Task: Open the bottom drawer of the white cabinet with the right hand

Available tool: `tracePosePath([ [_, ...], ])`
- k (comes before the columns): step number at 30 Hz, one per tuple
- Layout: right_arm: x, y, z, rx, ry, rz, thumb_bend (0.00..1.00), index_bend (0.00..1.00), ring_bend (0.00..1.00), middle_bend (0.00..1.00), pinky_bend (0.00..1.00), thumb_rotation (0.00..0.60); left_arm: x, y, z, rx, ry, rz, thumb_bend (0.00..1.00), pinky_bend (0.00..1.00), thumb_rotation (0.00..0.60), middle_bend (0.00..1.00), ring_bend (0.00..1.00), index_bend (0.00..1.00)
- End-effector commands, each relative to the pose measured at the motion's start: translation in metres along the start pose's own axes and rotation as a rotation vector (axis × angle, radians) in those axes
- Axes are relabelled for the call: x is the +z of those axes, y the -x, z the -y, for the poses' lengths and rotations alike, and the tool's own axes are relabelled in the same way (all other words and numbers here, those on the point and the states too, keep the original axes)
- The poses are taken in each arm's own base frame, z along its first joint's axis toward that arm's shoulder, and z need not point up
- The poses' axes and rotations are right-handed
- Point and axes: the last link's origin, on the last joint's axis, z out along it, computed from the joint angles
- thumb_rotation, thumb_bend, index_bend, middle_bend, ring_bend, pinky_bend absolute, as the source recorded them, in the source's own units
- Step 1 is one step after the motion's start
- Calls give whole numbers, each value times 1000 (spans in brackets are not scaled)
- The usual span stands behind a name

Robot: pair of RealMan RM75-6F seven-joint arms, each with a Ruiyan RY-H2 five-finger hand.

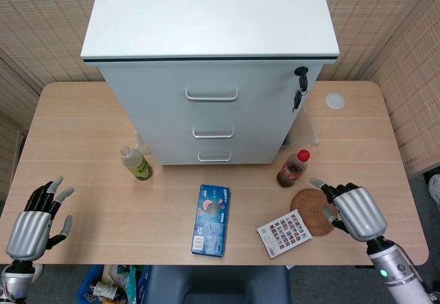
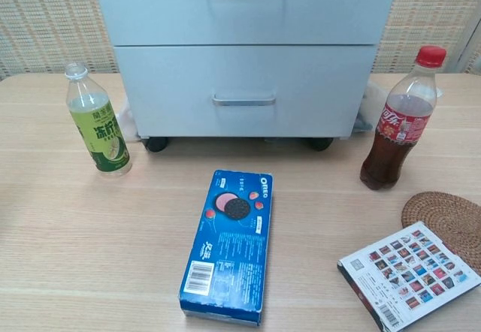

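Note:
The white cabinet (image 1: 210, 63) stands at the back middle of the table with three shut drawers. Its bottom drawer (image 1: 214, 154) (image 2: 244, 90) has a small metal handle (image 2: 242, 101) at its centre. My right hand (image 1: 354, 209) hovers over the right edge of the woven coaster (image 1: 311, 208), fingers apart and holding nothing, well right of and nearer than the drawer. My left hand (image 1: 33, 221) is at the front left table edge, fingers spread and empty. Neither hand shows in the chest view.
A cola bottle (image 1: 292, 168) stands right of the cabinet and a green drink bottle (image 1: 137, 164) left of it. A blue Oreo box (image 1: 211, 219) and a patterned card box (image 1: 283, 233) lie in front. Keys (image 1: 299, 87) hang from the top drawer's lock.

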Motion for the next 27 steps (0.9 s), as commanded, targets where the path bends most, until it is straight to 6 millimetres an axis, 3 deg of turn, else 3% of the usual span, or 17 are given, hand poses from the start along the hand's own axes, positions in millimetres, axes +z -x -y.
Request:
tracePosePath([
  [1, 30, -9, 20, 3, -63, 26, 352, 215, 713, 657, 766, 600, -1, 0, 0, 0, 0, 3, 474, 95, 600, 38, 53, 178],
  [9, 75, -11, 53, -43, -134, 110, 352, 155, 846, 786, 881, 600, -5, 0, 2, -2, -8, 4, 474, 95, 600, 38, 53, 178],
  [15, 112, -9, 78, -63, -163, 137, 352, 152, 860, 805, 890, 600, -7, 2, 5, -1, -12, 18, 474, 95, 600, 38, 53, 178],
  [27, 156, 8, 110, -95, -178, 197, 407, 152, 862, 806, 890, 600, -8, 6, 8, -2, -18, 30, 474, 95, 600, 38, 53, 178],
])
